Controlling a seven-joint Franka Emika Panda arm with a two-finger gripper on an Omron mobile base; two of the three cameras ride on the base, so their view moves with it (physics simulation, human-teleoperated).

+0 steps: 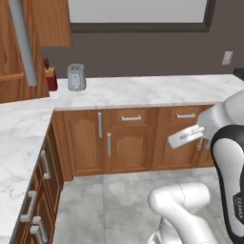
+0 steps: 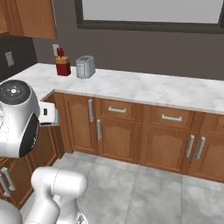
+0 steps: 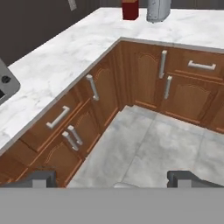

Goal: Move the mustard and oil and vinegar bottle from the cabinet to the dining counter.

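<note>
The mustard, the oil and vinegar bottle and the dining counter are out of view. A corner of the reddish-brown wall cabinet (image 1: 12,86) with a long grey bar handle (image 1: 21,43) fills the upper left, and its lower edge hangs at the top left (image 2: 35,17). My gripper (image 3: 113,181) is open with nothing between its two dark fingertips (image 3: 43,178). It points down at the grey tile floor, in front of the corner of the low cabinets. The white hand (image 1: 187,136) juts out from the arm at mid height.
An L-shaped marble worktop (image 1: 143,90) runs over low wooden door and drawer cabinets (image 2: 118,131). A silver toaster (image 2: 85,66) and a red container (image 2: 63,65) stand near its back corner. A grey appliance edge (image 3: 5,85) shows at the left. The tile floor (image 1: 109,205) lies open ahead.
</note>
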